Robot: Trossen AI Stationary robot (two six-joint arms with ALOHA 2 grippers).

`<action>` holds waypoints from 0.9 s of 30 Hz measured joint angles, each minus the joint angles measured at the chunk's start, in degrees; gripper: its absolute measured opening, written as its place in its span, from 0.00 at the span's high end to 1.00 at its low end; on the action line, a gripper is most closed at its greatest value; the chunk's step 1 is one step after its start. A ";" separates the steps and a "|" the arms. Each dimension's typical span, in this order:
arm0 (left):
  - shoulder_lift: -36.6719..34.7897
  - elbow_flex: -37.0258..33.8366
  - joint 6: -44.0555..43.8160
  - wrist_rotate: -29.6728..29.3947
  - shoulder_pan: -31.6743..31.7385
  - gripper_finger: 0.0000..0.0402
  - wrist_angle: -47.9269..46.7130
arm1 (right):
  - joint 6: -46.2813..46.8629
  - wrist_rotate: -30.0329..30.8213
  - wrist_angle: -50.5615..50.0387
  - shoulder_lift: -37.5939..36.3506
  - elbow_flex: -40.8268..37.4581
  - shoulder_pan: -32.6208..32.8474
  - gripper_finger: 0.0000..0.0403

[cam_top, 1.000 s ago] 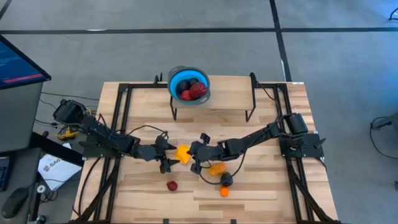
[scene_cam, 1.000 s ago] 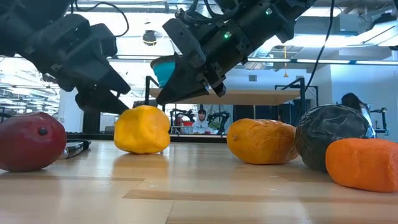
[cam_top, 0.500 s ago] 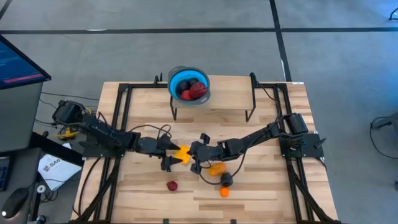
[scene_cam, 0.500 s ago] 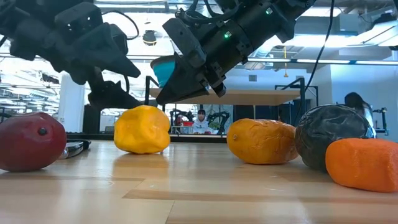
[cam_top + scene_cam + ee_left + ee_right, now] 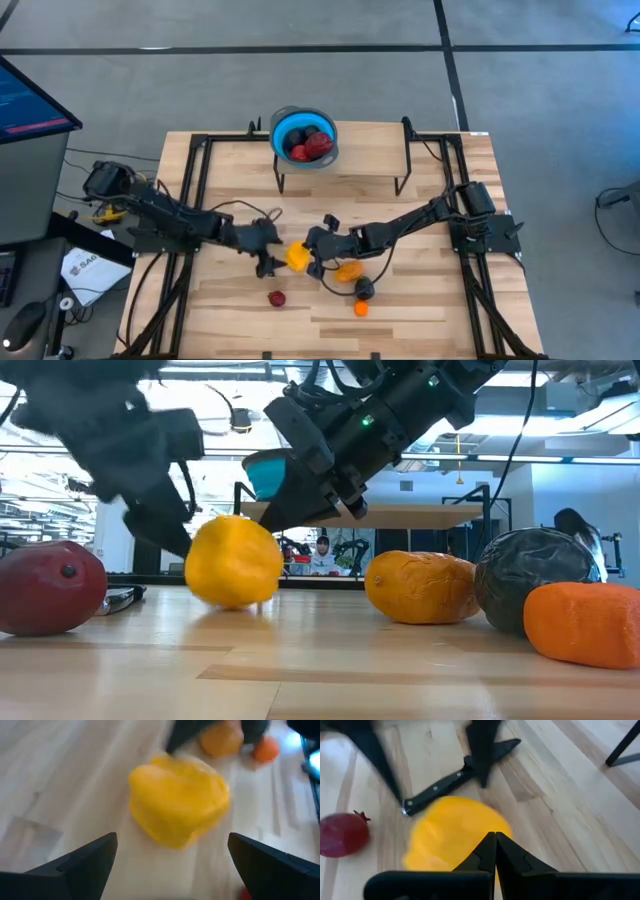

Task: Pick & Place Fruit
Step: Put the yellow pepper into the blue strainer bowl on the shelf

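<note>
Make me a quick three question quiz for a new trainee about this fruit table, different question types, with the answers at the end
1. True or false: the left gripper is open, with the yellow fruit ahead of its fingers.
2. Multiple choice: the right gripper's fingers are A) spread wide, B) pressed together, C) clamped on the knife.
3. Fill in: the blue bowl already holds red and ____ fruit.

Key: 1 true. 2 B. 3 black (dark).
</note>
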 joint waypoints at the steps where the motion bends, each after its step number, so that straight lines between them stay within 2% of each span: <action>1: 0.04 1.02 -0.83 -1.56 -1.69 0.08 -1.50 | 0.05 0.00 -0.59 0.00 0.00 0.23 1.00; 8: 0.02 1.81 -12.08 -16.72 -13.26 0.08 -2.76 | 0.52 -1.51 -5.14 -1.01 0.04 2.89 1.00; 12: 1.13 1.71 -14.98 -22.86 -17.47 0.09 -2.08 | 0.65 -1.40 -13.62 -2.80 -0.07 3.50 1.00; 14: 2.16 1.71 -14.22 -23.73 -18.67 0.09 -0.61 | -0.03 -1.35 -18.05 -4.60 -0.05 3.79 1.00; 17: 4.50 1.65 -14.11 -23.69 -19.07 0.09 2.02 | -3.42 -3.57 -19.19 -5.73 0.02 4.57 1.00; 21: 9.93 2.24 -13.36 -23.21 -19.96 0.09 10.70 | -9.14 -10.41 -15.25 -4.86 0.01 5.79 1.00; 23: 13.02 4.23 -11.49 -22.49 -20.78 0.09 11.47 | -11.11 -13.16 -13.60 -3.98 0.01 6.18 1.00; 27: 17.49 8.53 -8.82 -23.10 -21.42 0.09 11.60 | -11.99 -14.11 -11.89 -2.82 -0.09 6.01 1.00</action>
